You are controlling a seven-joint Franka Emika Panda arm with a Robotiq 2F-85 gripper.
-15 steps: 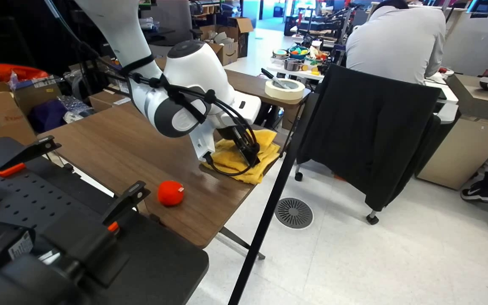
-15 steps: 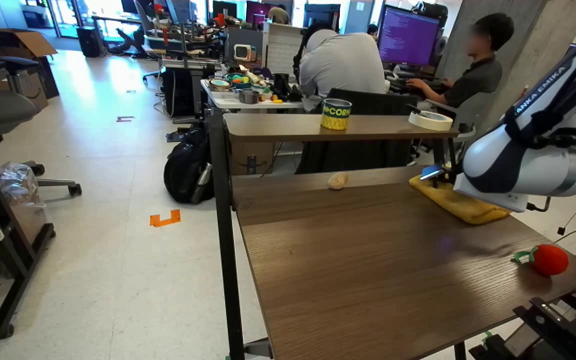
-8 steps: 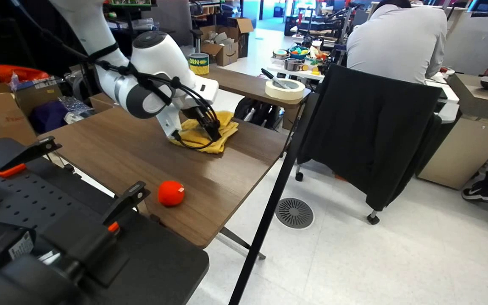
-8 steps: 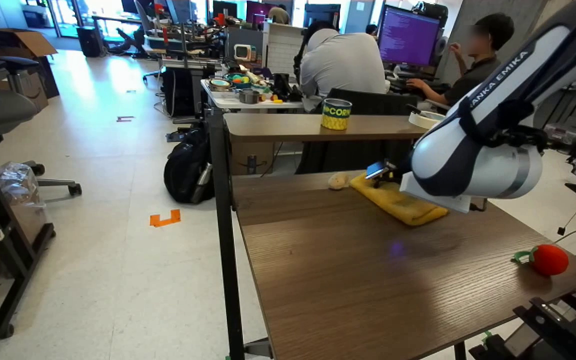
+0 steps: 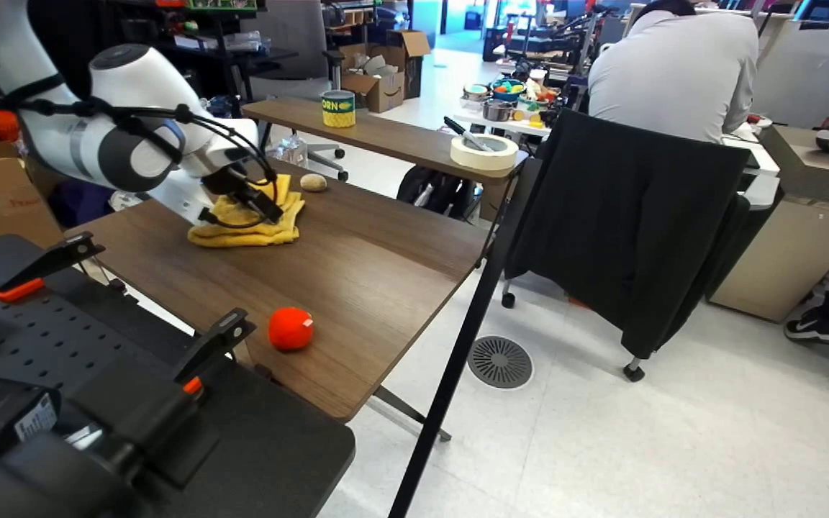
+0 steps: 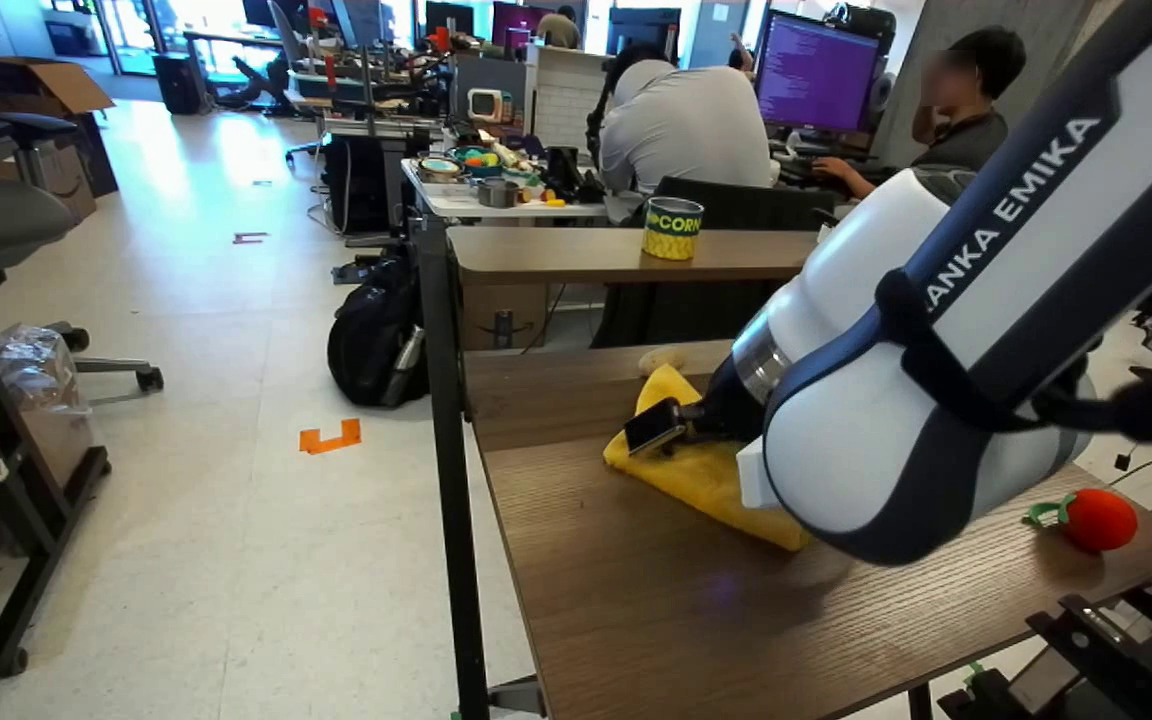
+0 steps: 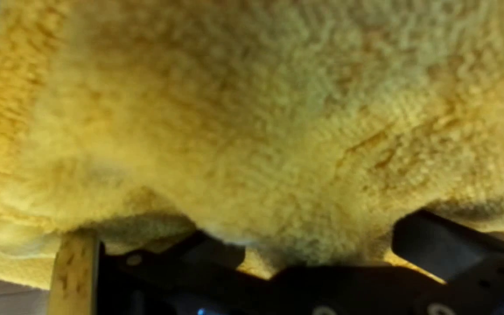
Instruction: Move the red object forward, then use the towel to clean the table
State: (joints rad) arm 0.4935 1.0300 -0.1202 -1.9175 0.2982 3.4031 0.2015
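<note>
Yellow towel (image 6: 704, 488), long edge aslant across the table (image 6: 636, 610), wide-spread, unclenched pincer (image 7: 317, 247) against it.

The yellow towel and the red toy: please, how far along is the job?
Likely done: the red tomato-like toy sits near an edge of the wood-grain table, though its move is not shown. In hand: wiping, it seems; the gripper, jaws apart, rests on the yellow towel, which has slid along in the last second. Left, probably: wiping around the toy, which the towel does not touch.
</note>
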